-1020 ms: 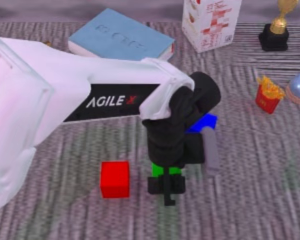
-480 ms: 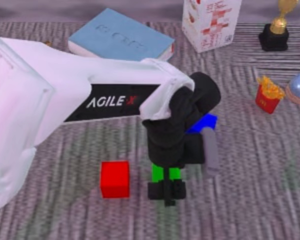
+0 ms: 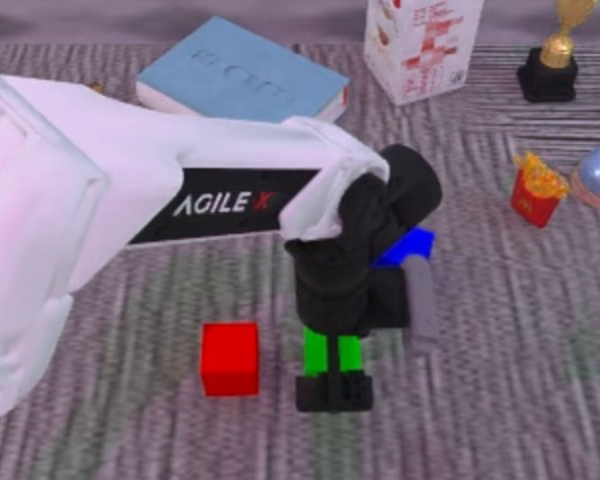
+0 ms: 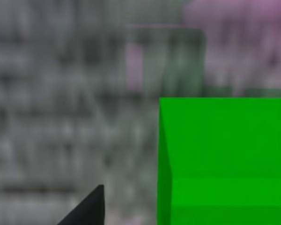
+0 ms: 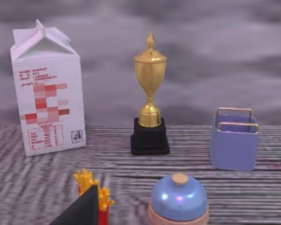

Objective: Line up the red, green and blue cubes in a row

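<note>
The three task pieces are small, plain, solid-coloured cubes with flat unmarked faces and crisp edges. They look rigid and light, so none should deform or crush; the smooth faces may be a little slippery, and the safest hold is judged to be square across two opposite side faces, near mid-height, so a cube does not twist out.

The bright red cube (image 3: pixel 229 357) sits alone on the grey woven tabletop (image 3: pixel 500 380), left of centre near the front. The bright green cube (image 3: pixel 332 351) lies just to its right, apart from it, mostly hidden beneath the left arm's black wrist. The deep blue cube (image 3: pixel 408 243) shows only as a corner behind that wrist, farther back and to the right, so it is out of the row the other two suggest.

The left gripper (image 3: pixel 333 390) hangs directly over the green cube; in the left wrist view the cube (image 4: pixel 225 159) fills one side, with one dark fingertip (image 4: pixel 89 208) standing apart from it. Whether the fingers are spread or closed cannot be told.

The right arm is parked outside the top view.
</note>
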### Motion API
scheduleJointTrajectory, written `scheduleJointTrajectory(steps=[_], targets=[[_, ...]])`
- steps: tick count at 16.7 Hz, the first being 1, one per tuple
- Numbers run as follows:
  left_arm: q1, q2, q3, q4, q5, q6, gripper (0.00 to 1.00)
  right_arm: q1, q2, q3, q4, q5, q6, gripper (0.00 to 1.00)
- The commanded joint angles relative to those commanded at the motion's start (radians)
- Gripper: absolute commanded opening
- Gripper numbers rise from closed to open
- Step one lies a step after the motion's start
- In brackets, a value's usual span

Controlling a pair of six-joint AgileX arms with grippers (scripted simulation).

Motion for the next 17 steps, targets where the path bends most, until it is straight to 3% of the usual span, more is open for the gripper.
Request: scheduleJointTrajectory(steps=[3,10,17], targets=[[-0.002,-0.004,0.013,-0.018,0.001,0.004,1.00,0.000,0.000,0.000,0.000,0.000,0.000,1.00],[0.022,-0.078,0.156,-0.237,-0.001,0.000,1.00,0.000,0.000,0.000,0.000,0.000,0.000,1.00],[0.035,-0.106,0.135,-0.221,-0.003,-0.012,1.00,0.011,0.029,0.030,-0.022,-0.002,-0.011,1.00]])
